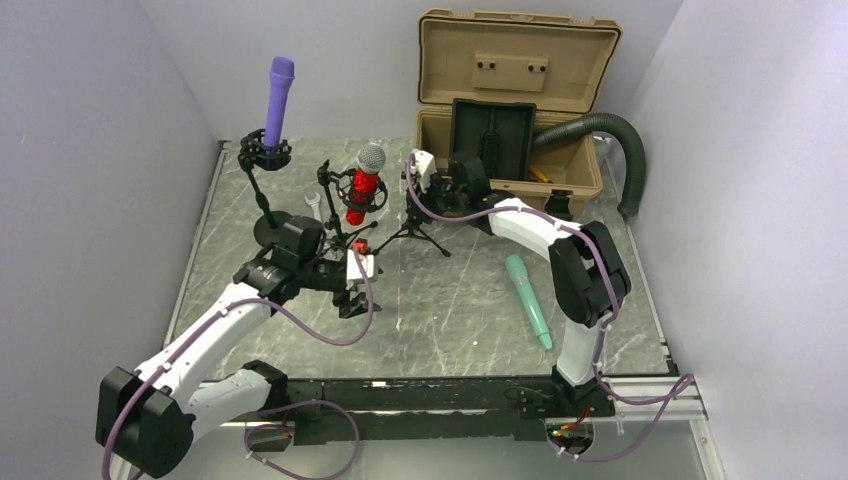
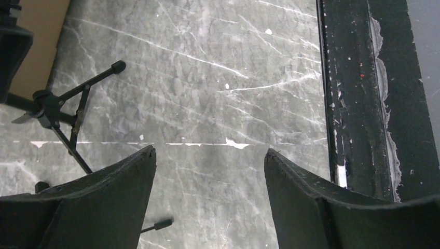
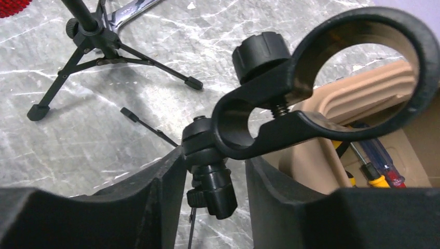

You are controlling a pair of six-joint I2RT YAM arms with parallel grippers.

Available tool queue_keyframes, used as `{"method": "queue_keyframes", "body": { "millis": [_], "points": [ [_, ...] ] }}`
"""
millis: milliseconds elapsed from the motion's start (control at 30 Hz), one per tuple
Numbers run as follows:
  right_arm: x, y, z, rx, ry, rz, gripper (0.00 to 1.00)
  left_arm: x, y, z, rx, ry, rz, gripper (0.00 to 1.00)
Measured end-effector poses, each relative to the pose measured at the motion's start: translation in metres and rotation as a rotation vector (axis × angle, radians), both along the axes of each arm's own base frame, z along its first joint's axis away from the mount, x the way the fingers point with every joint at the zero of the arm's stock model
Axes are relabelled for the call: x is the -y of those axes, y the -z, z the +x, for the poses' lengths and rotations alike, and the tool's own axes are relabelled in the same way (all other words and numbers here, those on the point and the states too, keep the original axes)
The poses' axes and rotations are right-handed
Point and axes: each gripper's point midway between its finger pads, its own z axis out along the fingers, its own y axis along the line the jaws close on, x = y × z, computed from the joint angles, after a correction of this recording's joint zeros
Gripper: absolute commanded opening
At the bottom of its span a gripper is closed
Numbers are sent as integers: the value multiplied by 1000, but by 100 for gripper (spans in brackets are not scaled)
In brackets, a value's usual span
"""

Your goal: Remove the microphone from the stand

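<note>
From above, the teal plastic microphone (image 1: 528,300) lies on the grey marbled table (image 1: 450,330), toward its right edge, apart from every stand. The right claw (image 1: 428,190) is at the small black tripod stand (image 1: 420,230) just before the open tan case (image 1: 520,60) in the far right corner. The left claw (image 1: 352,300) hangs left of the table's middle. A red microphone with silver grille (image 1: 364,190) and a purple microphone (image 1: 279,95) sit in mounts farther left. The left wrist view shows the left claw (image 2: 210,155) spread wide above the table. In the right wrist view the right claw (image 3: 214,158) flanks the stand's swivel joint (image 3: 205,145) under its empty black ring clip (image 3: 275,127); whether it pinches, I cannot tell.
</note>
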Motion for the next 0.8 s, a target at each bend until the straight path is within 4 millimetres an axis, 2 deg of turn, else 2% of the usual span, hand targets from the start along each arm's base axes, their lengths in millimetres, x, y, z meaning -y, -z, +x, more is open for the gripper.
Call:
{"method": "queue_keyframes", "body": {
  "millis": [100,367,500,667,800],
  "points": [
    [4,1,4,11,21,-14,64,-8,-1,2,-1,-28,1,80],
    [8,4,-10,-1,14,-29,87,-32,-1,15,3,-138,-6,80],
    [16,1,-15,-2,26,-35,90,-46,-3,23,3,-230,-7,81],
    [27,-14,-21,14,49,-36,91,-63,-10,32,27,-331,-5,80],
    [37,-22,-35,9,54,-41,91,-86,-17,44,60,-450,-1,78]
  ]
}}
